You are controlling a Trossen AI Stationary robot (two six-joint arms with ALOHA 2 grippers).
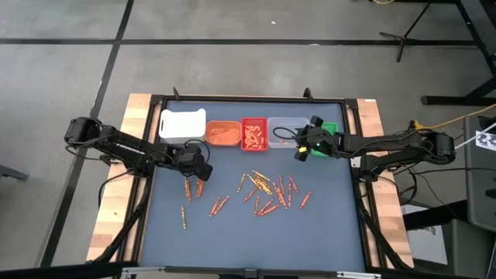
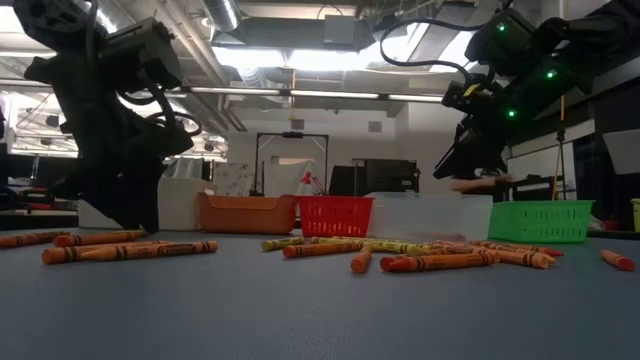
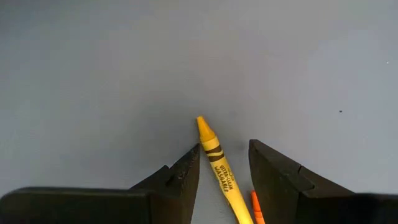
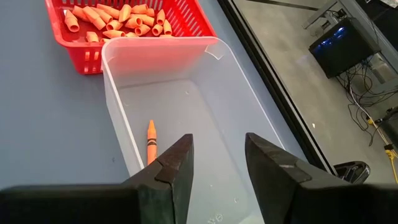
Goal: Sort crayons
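Note:
Several crayons (image 1: 267, 190), mostly orange-red, lie scattered on the dark table mat. My left gripper (image 1: 203, 172) is low over the left of the mat. It is open, and its fingers stand on either side of a yellow crayon (image 3: 219, 171) that lies flat on the mat. An orange crayon (image 3: 255, 207) lies beside the yellow one. My right gripper (image 1: 301, 151) is open and empty above the clear bin (image 4: 205, 56). One orange crayon (image 4: 150, 140) lies on that bin's floor.
A row of small bins stands at the table's far edge: white (image 1: 183, 124), orange (image 1: 224, 132), red (image 1: 254, 133) with crayon pieces, clear (image 1: 285, 124), green (image 1: 331, 126). More crayons (image 1: 188, 187) lie near my left gripper, and one (image 1: 184, 218) nearer the front.

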